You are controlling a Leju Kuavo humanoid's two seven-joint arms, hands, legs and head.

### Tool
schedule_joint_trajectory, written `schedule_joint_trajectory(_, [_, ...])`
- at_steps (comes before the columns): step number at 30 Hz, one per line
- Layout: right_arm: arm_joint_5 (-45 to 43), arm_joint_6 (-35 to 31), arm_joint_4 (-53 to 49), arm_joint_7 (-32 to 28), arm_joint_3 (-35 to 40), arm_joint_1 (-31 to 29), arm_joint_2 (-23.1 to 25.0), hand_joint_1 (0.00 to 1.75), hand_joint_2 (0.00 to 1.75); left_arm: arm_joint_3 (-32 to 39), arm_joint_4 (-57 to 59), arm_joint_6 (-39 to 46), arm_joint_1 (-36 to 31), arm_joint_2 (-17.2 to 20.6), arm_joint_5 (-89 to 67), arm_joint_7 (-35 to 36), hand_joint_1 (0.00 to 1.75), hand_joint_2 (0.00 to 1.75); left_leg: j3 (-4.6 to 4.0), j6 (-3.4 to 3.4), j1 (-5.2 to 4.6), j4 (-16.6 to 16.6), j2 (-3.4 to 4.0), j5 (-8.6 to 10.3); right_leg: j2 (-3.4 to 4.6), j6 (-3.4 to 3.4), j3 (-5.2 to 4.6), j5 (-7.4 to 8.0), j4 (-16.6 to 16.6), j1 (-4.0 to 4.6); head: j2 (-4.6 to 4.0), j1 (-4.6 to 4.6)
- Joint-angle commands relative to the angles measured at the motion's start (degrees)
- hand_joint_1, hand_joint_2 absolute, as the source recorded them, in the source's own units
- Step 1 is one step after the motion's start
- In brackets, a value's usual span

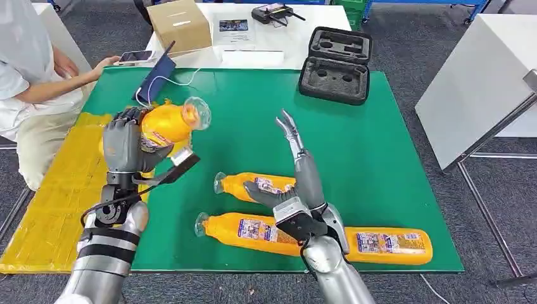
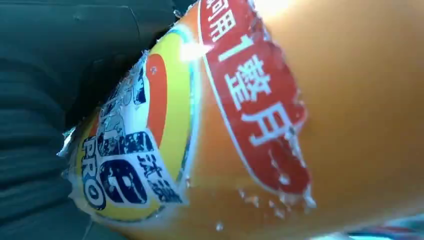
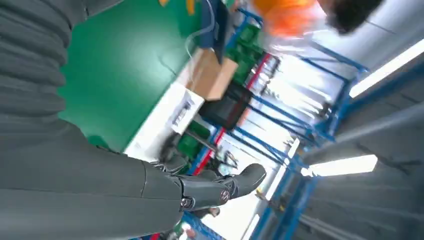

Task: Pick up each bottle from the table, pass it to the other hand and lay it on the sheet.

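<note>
My left hand (image 1: 130, 144) grips an orange bottle (image 1: 170, 121) in the air above the left part of the green table mat (image 1: 354, 145); its clear cap end points right. Close up, the left wrist view shows that bottle's torn red and yellow label (image 2: 200, 130). My right hand (image 1: 297, 171) is raised over the middle of the mat with its fingers straight and apart, holding nothing, a short way right of the held bottle. Three more orange bottles lie on the mat: one (image 1: 253, 185) behind my right hand, two end to end along the front edge. The yellow sheet (image 1: 54, 202) lies at the left.
A person (image 1: 31, 82) sits at the far left by the sheet, a hand near a phone (image 1: 134, 57). A dark tablet (image 1: 155, 79) with a white cable, a cardboard box (image 1: 179, 24) and an open black foam case (image 1: 335, 63) stand at the back. A white table (image 1: 475, 82) is at the right.
</note>
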Motion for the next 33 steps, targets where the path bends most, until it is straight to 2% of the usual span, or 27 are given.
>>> schedule_joint_trajectory(1, [-1.31,-2.01,-1.33,-0.42,5.57,-3.25,-5.65,0.0,1.75,-33.47,28.58,0.42,-12.1,14.87,1.3,14.58,1.75,1.75,0.2,-0.11,-0.02,-0.09,0.21,-0.05,0.37,-0.05,0.21,-0.02,0.01,-0.01,0.0,-0.09])
schedule_joint_trajectory(2, [-1.64,-2.54,-1.32,-0.38,6.14,-3.43,-5.98,0.0,1.75,-36.12,30.17,0.42,-12.63,14.65,2.2,16.14,1.75,1.75,0.35,-0.15,0.0,-0.11,0.1,-0.09,0.31,-0.09,0.41,-0.09,0.0,0.01,0.0,-0.07])
schedule_joint_trajectory(5, [-1.85,-2.98,-1.01,-0.32,6.45,-3.86,-6.05,0.0,1.75,-35.55,32.53,0.42,-12.8,14.2,2.14,15.75,1.75,1.75,0.21,-0.14,0.02,-0.04,-0.24,-0.03,0.1,-0.05,0.37,-0.16,0.1,0.02,0.0,-0.02])
schedule_joint_trajectory(8, [-2.35,-4.27,-1.23,-1.46,7.9,-3.94,-6.6,0.0,1.75,-26.37,42.34,0.42,-14.52,12.14,1.3,10.88,1.75,1.75,0.14,-0.16,0.07,0.04,0.08,-0.09,0.33,-0.07,0.27,-0.12,0.16,0.07,0.0,-0.02])
schedule_joint_trajectory(9, [-2.26,-4.73,-1.45,-1.69,8.48,-3.73,-6.89,0.0,1.75,-27.75,45.34,0.42,-15.53,12.89,1.71,12.86,1.75,1.75,0.1,-0.16,0.06,0.01,0.08,-0.06,0.32,-0.06,0.21,-0.09,0.15,0.06,0.0,-0.04])
schedule_joint_trajectory(12, [-2.44,-5.73,-2.44,-2.22,8.95,-2.97,-7.68,0.0,1.75,-22.85,48.18,0.42,-15.62,14.34,2.07,11.02,1.75,1.75,0.02,-0.16,0.07,0.01,0.05,-0.04,0.32,-0.06,0.14,-0.07,0.15,0.07,0.0,-0.04])
schedule_joint_trajectory(16, [-2.49,-6.13,-2.1,-2.21,9.07,-3.12,-7.93,0.0,1.75,-20.33,49.97,0.42,-14.74,13.73,2.89,10.09,1.75,1.75,0.17,-0.2,0.1,0.01,0.06,-0.11,0.32,-0.1,0.27,-0.14,0.15,0.11,0.0,-0.02])
schedule_joint_trajectory(17, [-2.5,-6.16,-2.11,-2.21,9.08,-3.07,-7.87,0.0,1.75,-20.01,49.55,0.42,-14.51,13.62,2.63,10.74,0.7,1.75,0.09,-0.17,0.09,-0.01,-0.02,-0.06,0.24,-0.07,0.2,-0.12,0.15,0.08,0.0,-0.04])
schedule_joint_trajectory(18, [-2.46,-6.26,-2.09,-2.21,9.15,-2.94,-7.73,0.0,1.75,-19.54,47.26,0.42,-13.71,13.81,1.62,12.33,0.7,1.75,0.04,-0.15,0.08,0.0,-0.01,-0.04,0.25,-0.06,0.12,-0.1,0.16,0.07,0.0,-0.04])
schedule_joint_trajectory(19, [-2.46,-6.3,-1.93,-2.22,9.27,-2.91,-7.62,0.0,1.75,-19.23,46.75,0.42,-13.52,13.81,1.3,12.46,0.0,1.75,-0.01,-0.15,0.07,0.0,-0.06,-0.02,0.2,-0.05,0.09,-0.1,0.17,0.06,0.0,-0.07])
schedule_joint_trajectory(31, [-2.47,-6.33,-1.56,-2.22,9.43,-2.91,-7.47,0.0,1.75,-19.18,46.56,0.42,-13.57,13.89,1.3,13.09,0.0,1.75,0.12,-0.21,0.1,0.03,-0.16,-0.1,0.18,-0.12,0.3,-0.2,0.19,0.08,0.0,-0.02])
schedule_joint_trajectory(33, [-2.46,-6.42,-1.29,-2.22,9.53,-2.97,-7.33,0.0,1.75,-18.58,48.45,0.42,-14.04,13.34,1.3,12.11,0.0,1.75,-0.06,-0.16,0.07,-0.01,-0.15,-0.01,0.17,-0.07,0.1,-0.1,0.17,0.07,0.0,-0.04])
